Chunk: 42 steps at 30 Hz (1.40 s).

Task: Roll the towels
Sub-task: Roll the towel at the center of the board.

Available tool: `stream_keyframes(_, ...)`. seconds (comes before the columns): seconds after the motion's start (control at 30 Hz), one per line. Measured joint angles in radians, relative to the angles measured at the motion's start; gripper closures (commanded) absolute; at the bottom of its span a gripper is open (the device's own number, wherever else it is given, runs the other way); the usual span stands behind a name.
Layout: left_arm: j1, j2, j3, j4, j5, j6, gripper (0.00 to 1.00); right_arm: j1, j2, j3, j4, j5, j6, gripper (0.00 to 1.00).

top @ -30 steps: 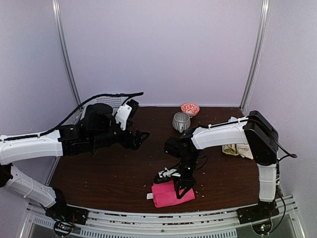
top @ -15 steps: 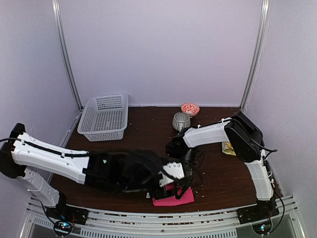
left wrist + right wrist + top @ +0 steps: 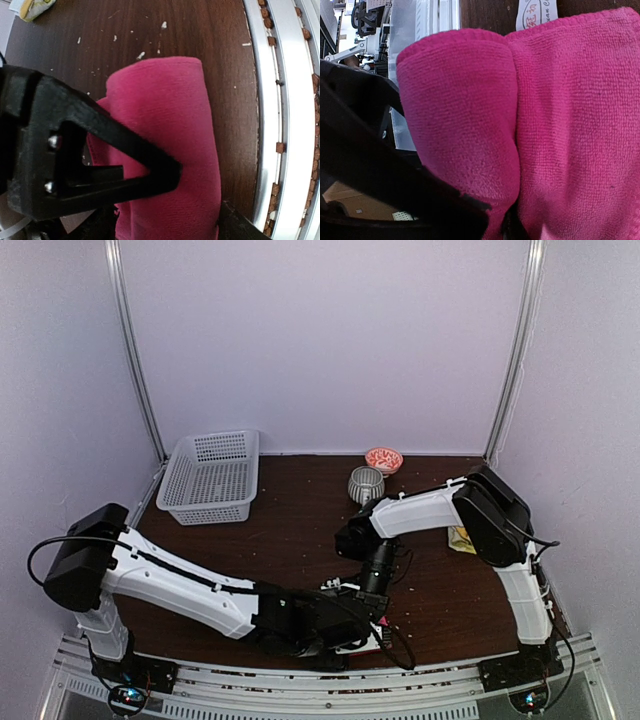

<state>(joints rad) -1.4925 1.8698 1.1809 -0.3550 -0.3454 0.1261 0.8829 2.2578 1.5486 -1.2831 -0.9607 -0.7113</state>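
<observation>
The bright pink towel [image 3: 170, 115] lies at the table's near edge, partly rolled. In the top view both grippers cover nearly all of it. My left gripper [image 3: 200, 200] is open and straddles it: one black finger [image 3: 100, 150] lies across its left side, the other [image 3: 240, 225] sits at its right edge. My right gripper [image 3: 495, 220] is shut on the rolled fold of the pink towel [image 3: 460, 125]. In the top view the left gripper [image 3: 335, 628] and right gripper [image 3: 372, 592] sit close together. A yellow and cream towel pile [image 3: 463, 538] lies at the right.
A white mesh basket [image 3: 210, 477] stands at the back left. A striped cup [image 3: 366, 484] and a pink patterned bowl [image 3: 384, 458] stand at the back middle. The metal rail [image 3: 272, 125] runs right beside the towel. Crumbs dot the brown table [image 3: 290, 540].
My left arm swung from the basket area across the near edge and its gripper came down over the pink towel. My right gripper has stayed on the towel, which now shows less.
</observation>
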Motion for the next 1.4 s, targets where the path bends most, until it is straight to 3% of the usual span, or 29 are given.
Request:
stream_keyframes(0.1, 0.000, 0.023, 0.011, -0.016, 0.021, -0.002, 0.34, 0.000, 0.000, -0.002, 0.001, -0.004, 0.000, 0.85)
stream_keyframes(0.37, 0.019, 0.047, 0.031, -0.042, 0.070, -0.023, 0.60, 0.000, 0.000, -0.002, 0.001, -0.004, 0.000, 0.82)
stream_keyframes(0.53, 0.026, 0.046, 0.033, -0.043, 0.099, -0.036, 0.74, 0.000, -0.014, -0.010, 0.007, -0.001, -0.008, 0.67)
stream_keyframes(0.63, 0.038, 0.043, 0.033, -0.041, 0.125, -0.044, 0.78, -0.005, -0.033, -0.010, -0.004, 0.021, -0.044, 0.44)
stream_keyframes(0.87, 0.089, 0.032, 0.021, -0.013, 0.236, -0.056, 0.80, -0.076, -0.222, 0.032, -0.049, 0.132, -0.116, 0.39)
stream_keyframes(0.9, 0.099, 0.029, 0.017, -0.006, 0.258, -0.058, 0.80, -0.104, -0.270, 0.063, -0.049, 0.148, -0.101, 0.27)
stream_keyframes(0.93, 0.111, 0.025, 0.011, 0.000, 0.283, -0.060, 0.80, -0.130, -0.314, 0.095, -0.042, 0.164, -0.085, 0.04)
stream_keyframes(0.97, 0.126, 0.022, 0.005, 0.009, 0.312, -0.063, 0.80, -0.155, -0.358, 0.126, -0.029, 0.181, -0.058, 0.00)
stream_keyframes(1.13, 0.230, 0.020, -0.008, 0.045, 0.497, -0.081, 0.79, -0.225, -0.600, 0.183, 0.100, 0.367, 0.034, 0.00)
stream_keyframes(1.3, 0.307, 0.054, -0.005, 0.070, 0.675, -0.101, 0.78, -0.216, -0.911, 0.024, 0.362, 0.539, 0.159, 0.00)
stream_keyframes(1.4, 0.344, 0.089, 0.018, 0.088, 0.772, -0.119, 0.78, -0.219, -1.031, -0.061, 0.418, 0.513, 0.163, 0.08)
